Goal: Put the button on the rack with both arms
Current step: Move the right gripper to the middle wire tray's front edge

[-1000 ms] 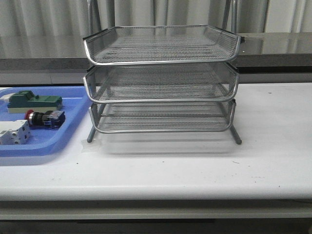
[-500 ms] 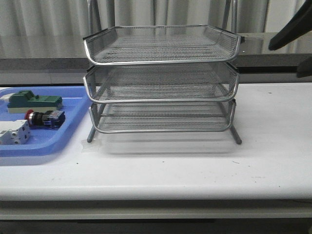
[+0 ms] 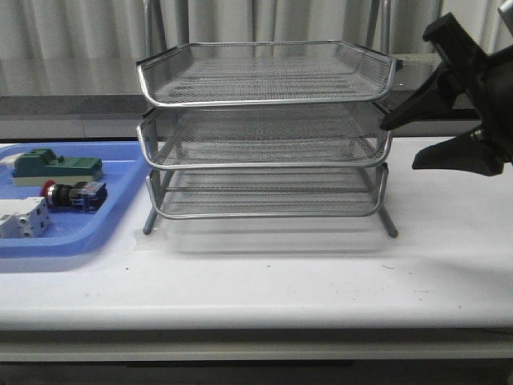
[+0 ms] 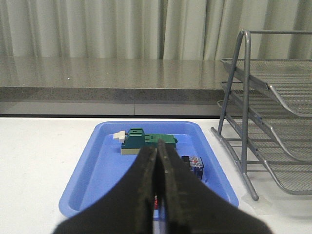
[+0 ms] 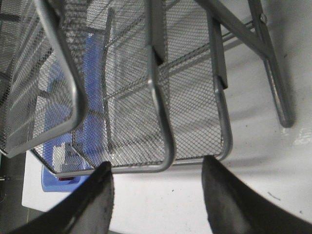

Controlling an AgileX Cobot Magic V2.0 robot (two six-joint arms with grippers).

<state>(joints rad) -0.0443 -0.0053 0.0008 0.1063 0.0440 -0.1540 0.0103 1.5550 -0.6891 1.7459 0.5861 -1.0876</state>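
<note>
The button (image 3: 74, 195), with a red cap and blue rear block, lies on its side in the blue tray (image 3: 72, 241), left of the rack (image 3: 264, 136). The three-tier wire rack stands at mid-table. My right gripper (image 3: 401, 144) is open and empty, hovering just right of the rack's middle tier. In the right wrist view its jaws (image 5: 157, 166) stand wide apart before the rack's rims (image 5: 190, 122). My left gripper (image 4: 157, 152) is shut and empty, held back short of the tray and pointing level towards it. Its fingers hide most of the button; the blue block (image 4: 194, 163) shows.
The tray also holds a green block-shaped part (image 3: 56, 167) and a white terminal block (image 3: 22, 218). The rack's legs (image 3: 389, 224) stand on the white table. A grey ledge and curtains run behind the table.
My right arm has come into the front view from the right and moved left and down towards the rack's right side. The button and the tray have not moved.
</note>
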